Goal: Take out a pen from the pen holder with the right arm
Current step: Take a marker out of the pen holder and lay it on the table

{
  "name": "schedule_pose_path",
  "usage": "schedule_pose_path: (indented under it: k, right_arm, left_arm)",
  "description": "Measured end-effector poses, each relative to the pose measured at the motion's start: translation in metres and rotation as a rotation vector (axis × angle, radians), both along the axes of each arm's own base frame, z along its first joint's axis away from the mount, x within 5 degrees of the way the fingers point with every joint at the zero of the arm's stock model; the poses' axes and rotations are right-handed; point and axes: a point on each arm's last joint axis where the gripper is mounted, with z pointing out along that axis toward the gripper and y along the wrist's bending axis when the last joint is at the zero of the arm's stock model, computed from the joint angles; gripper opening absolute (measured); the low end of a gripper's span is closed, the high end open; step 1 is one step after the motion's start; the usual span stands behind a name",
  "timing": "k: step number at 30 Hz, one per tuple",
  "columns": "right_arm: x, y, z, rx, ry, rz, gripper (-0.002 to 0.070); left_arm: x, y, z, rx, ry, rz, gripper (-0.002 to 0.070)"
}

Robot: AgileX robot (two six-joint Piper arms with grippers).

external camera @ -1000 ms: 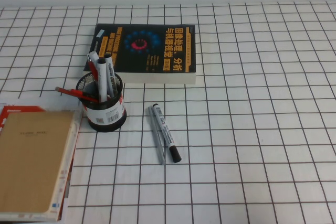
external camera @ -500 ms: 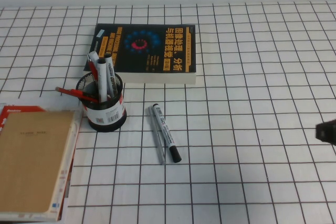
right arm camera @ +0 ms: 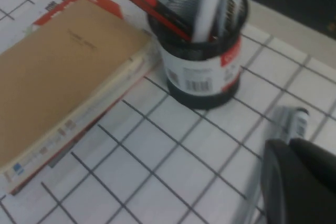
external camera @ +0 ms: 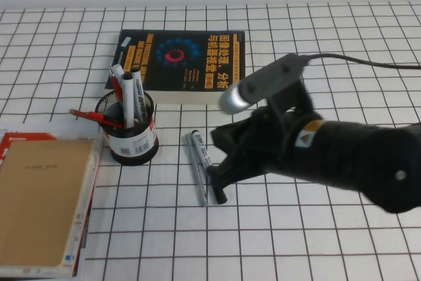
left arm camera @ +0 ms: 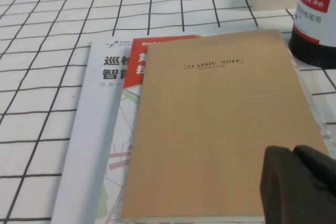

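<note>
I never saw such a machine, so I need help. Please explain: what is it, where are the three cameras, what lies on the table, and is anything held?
It is a robot with two arms, each ending in a gripper. One picture looks down from a raised camera; the other two come from cameras on the wrists. On the white checked tablecloth lie a thick black book, a brown paper notebook, a black mesh pen holder with pens, and a grey marker. The right gripper is shut and empty, beside that marker. The left gripper hangs over the notebook, holding nothing visible.
</note>
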Motion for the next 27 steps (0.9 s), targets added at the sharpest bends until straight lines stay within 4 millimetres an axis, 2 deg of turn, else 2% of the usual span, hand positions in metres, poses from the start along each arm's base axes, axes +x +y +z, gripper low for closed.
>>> schedule_pose_path:
  k: [3,6,11,16,27]
  right_arm:
    - [-0.006,0.032,-0.004,-0.02,-0.145,0.087,-0.0005]
    - [-0.01,0.054,-0.009,-0.033,-0.283,0.137,0.0034]
    - [-0.002,0.072,-0.023,-0.014,-0.469,0.132,0.0168]
    - [0.008,0.089,-0.032,0.071,-0.531,0.122,0.0284]
    - [0.033,0.137,-0.049,0.089,-0.55,0.199,0.0309]
  left_arm:
    - [0.0,0.0,0.0,0.0,0.0,0.0,-0.0004]
    - [0.0,0.0,0.0,0.0,0.0,0.0,-0.0004]
    - [0.0,0.0,0.0,0.0,0.0,0.0,-0.0004]
    - [0.0,0.0,0.0,0.0,0.0,0.0,-0.0004]
    - [0.0,0.0,0.0,0.0,0.0,0.0,-0.0004]
